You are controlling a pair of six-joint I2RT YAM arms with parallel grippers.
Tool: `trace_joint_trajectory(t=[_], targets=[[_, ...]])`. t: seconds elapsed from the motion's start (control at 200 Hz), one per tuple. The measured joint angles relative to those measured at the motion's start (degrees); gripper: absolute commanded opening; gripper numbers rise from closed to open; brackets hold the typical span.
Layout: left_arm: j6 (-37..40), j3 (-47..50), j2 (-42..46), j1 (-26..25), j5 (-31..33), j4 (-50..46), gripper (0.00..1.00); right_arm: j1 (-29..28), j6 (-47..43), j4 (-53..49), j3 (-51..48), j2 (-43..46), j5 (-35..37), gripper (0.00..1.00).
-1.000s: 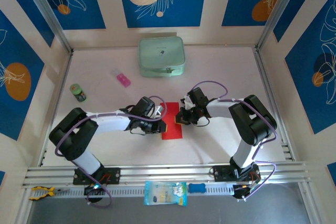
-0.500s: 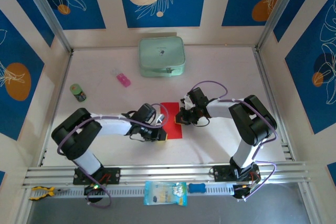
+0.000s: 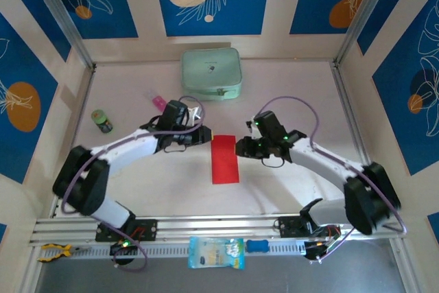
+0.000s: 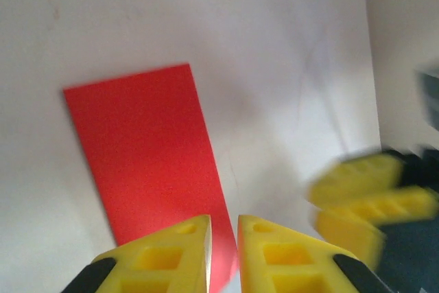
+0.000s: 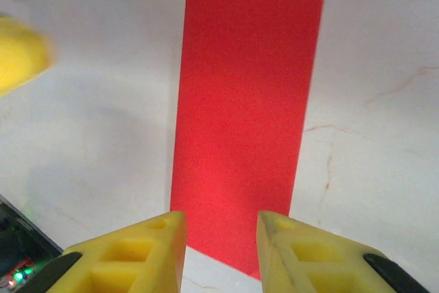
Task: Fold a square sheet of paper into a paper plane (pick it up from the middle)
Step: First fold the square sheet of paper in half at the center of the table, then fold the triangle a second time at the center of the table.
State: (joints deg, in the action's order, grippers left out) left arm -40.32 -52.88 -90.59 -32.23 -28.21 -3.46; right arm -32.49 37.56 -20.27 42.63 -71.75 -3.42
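The square sheet of paper (image 3: pixel 224 159) lies flat on the white table as a narrow red rectangle, folded in half. It also shows in the left wrist view (image 4: pixel 147 149) and the right wrist view (image 5: pixel 247 101). My left gripper (image 3: pixel 206 135) hovers off its far left corner, its jaws (image 4: pixel 224 221) only a narrow slit apart with nothing between them. My right gripper (image 3: pixel 238 147) hangs just right of the far end, open and holding nothing (image 5: pixel 221 216). Neither gripper touches the paper. No paper plane shape shows.
A pale green case (image 3: pixel 211 73) stands at the back. A small pink block (image 3: pixel 161 104) and a green jar (image 3: pixel 102 121) sit to the left. A snack packet (image 3: pixel 215 252) and yellow pliers (image 3: pixel 51 252) lie on the front rail.
The right gripper has opened and lifted off the paper's right edge. The left arm has swung from the paper's near left edge up to its far left corner. The paper stays put.
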Motion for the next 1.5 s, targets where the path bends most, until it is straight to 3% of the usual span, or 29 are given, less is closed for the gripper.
trace_joint_trajectory(t=[0.235, 0.585, 1.05, 1.5], targets=[[-0.3, -7.0, -14.1, 0.0, -2.9, -0.1, 0.16, 1.5, 7.7, -1.2, -9.9, 12.6, 1.0, 0.35], [0.7, -12.0, -20.2, 0.0, -2.9, -0.5, 0.16, 3.1, 13.5, 5.7, -17.1, 17.8, -6.0, 0.37], [1.9, -10.4, -23.3, 0.3, -3.5, 2.3, 0.14, 2.1, 17.2, 10.9, -15.4, -0.9, -16.0, 0.5], [1.9, -9.6, -23.0, 0.3, -3.8, 3.7, 0.14, 1.8, 18.5, 16.9, -14.8, -7.4, -21.0, 0.47]])
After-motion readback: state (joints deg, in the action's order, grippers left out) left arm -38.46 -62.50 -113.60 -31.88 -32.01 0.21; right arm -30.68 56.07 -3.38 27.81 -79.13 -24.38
